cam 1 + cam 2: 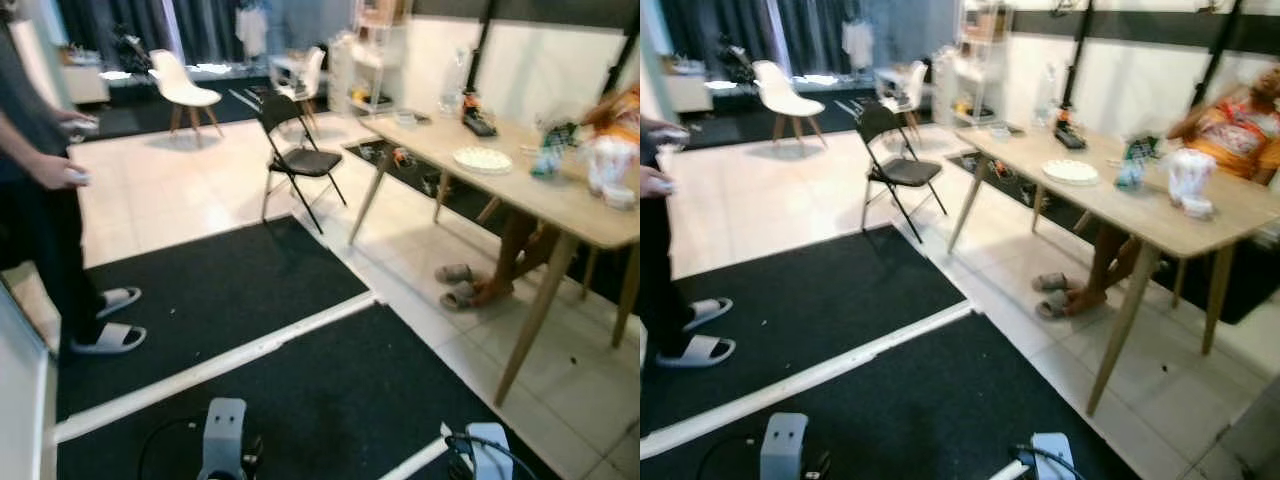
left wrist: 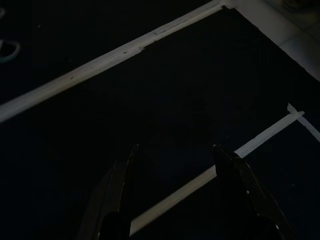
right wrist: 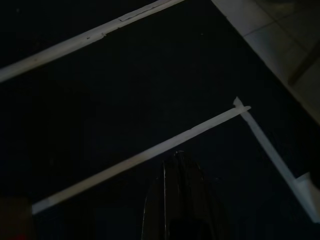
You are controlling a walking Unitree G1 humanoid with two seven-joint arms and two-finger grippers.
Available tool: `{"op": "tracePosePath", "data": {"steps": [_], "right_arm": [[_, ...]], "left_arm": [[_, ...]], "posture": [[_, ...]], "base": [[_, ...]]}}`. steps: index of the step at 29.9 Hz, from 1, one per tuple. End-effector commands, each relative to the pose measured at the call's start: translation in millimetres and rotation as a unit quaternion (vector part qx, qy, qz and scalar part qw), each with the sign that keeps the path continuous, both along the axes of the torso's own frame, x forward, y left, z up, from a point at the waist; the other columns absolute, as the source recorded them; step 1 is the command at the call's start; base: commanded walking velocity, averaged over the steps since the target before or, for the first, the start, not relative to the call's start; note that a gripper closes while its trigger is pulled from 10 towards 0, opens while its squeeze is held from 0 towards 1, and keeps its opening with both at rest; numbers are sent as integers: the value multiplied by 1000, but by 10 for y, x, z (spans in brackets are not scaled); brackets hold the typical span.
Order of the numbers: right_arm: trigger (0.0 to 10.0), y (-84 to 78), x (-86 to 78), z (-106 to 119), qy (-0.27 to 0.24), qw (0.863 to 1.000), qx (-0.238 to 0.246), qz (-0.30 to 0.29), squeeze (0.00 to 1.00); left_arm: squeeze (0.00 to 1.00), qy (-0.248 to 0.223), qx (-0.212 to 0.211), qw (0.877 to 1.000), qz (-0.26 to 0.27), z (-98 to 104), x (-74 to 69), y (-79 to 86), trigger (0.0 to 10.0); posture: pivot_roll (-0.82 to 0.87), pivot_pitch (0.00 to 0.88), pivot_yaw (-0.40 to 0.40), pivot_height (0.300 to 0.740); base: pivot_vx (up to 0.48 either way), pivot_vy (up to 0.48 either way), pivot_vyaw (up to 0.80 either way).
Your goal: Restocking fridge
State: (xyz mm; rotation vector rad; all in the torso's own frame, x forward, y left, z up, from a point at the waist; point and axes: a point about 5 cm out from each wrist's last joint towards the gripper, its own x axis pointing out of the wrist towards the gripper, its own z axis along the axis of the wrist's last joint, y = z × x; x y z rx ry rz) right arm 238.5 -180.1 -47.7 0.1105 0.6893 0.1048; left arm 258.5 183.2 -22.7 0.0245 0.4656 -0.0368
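Both arms hang low over a black floor mat (image 1: pixel 330 400). In the left wrist view my left gripper (image 2: pixel 174 150) is open, its two black fingers spread apart above the dark mat with nothing between them. In the right wrist view my right gripper (image 3: pixel 177 156) is shut, fingers pressed together and empty, pointing down at a white tape line (image 3: pixel 150 152). The silver wrists show at the bottom of the head views, the left wrist (image 1: pixel 224 440) and the right wrist (image 1: pixel 488 450). No fridge or goods for it can be made out.
A wooden table (image 1: pixel 560 205) stands at the right with a white plate (image 1: pixel 482 160), bottles and cups; a seated person's legs (image 1: pixel 500 265) are under it. A black folding chair (image 1: pixel 295 160) stands ahead. A person in sandals (image 1: pixel 45 230) stands at the left. White tiles lie beyond the mats.
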Motion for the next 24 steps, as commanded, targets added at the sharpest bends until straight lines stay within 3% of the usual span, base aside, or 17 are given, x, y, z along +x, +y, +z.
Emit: {"op": "tracePosePath", "data": {"steps": [1,24], "right_arm": [[10000,-31,-14,-9,5,1000,-5,-3,0],[10000,25,42,21,-1,1000,-5,4,0]], "left_arm": [[0,6,1,1000,-5,-16,-12,-12,10000],[0,3,5,1000,-3,1,2,19,10000]], "posture": [[-21,69,24,740],[-7,62,24,740]], "base": [[319,0,0],[317,0,0]]}}
